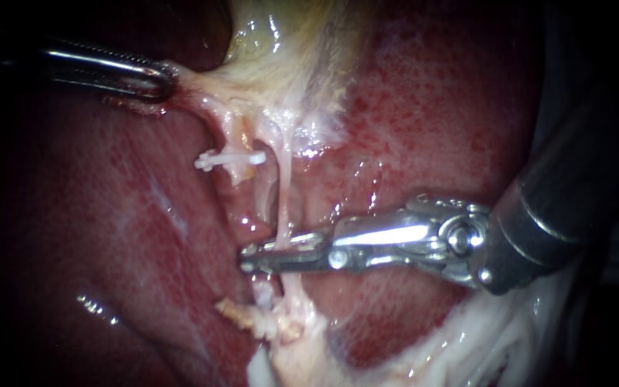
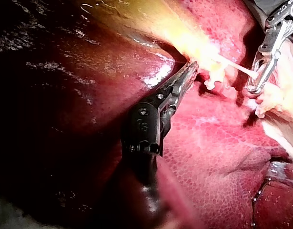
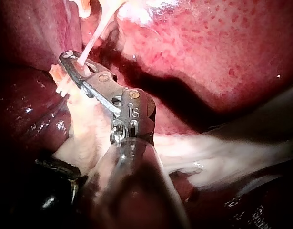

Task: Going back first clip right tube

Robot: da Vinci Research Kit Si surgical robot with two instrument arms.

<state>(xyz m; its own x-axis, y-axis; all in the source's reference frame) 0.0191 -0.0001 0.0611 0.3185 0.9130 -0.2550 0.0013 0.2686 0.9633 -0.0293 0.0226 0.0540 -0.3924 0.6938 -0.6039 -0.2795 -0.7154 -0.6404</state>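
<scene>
Right at the tip: the jaws of our right instrument (image 1: 252, 259) lie closed on the right tube (image 1: 283, 190), that thin pale strand running down from the gallbladder (image 1: 281, 64) and passing between the two slim bars. From the wrist views their ends seem to meet around it. We can't make out a clip on this tube; the metal covers that spot.

Up at the other end, the jaws of our left instrument (image 1: 160, 80) are clamped on the pale edge of the gallbladder, holding it out to the side, and the right tube stands taut.

Just beside the right tube, the left tube (image 1: 227, 132) carries a white clip (image 1: 231, 159), with red liver (image 1: 453, 129) all around.

To back out well, we'd say: release fully first, so nothing drags the strand, then slide straight back along the shaft's own line. Hold the left grip steady, and stay clear of that white clip.
</scene>
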